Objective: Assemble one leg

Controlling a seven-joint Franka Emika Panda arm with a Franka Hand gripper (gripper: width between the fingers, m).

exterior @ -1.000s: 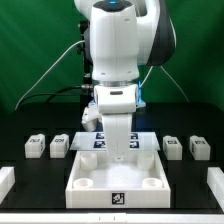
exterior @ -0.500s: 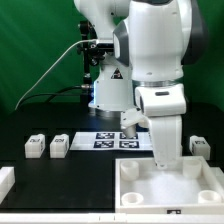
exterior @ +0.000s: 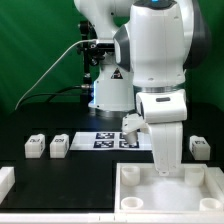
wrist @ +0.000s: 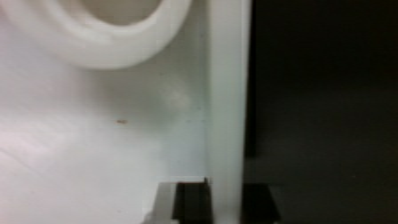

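Two dark fingertips [wrist: 187, 203] of my gripper [wrist: 221, 203] stand either side of the tray's [wrist: 226, 100] upright rim. They are closed down to that thin wall, so I have hold of the tray, not a leg. Just inside the rim lies a round socket [wrist: 111, 48], empty.

I judge this the setting-out step: the tray is being placed and no leg is fitted yet. Next I must open, rise straight off the rim so I don't drag it, then fetch a leg.

Beyond the tray's far edge, the nearest leg [exterior: 200, 148] stands at the exterior view's right, close to my arm. The marker board [exterior: 108, 140] lies flat behind the tray, with bare black table around it. Two more legs [exterior: 35, 147] [exterior: 59, 146] wait close together, at the exterior view's left, with open room above them.
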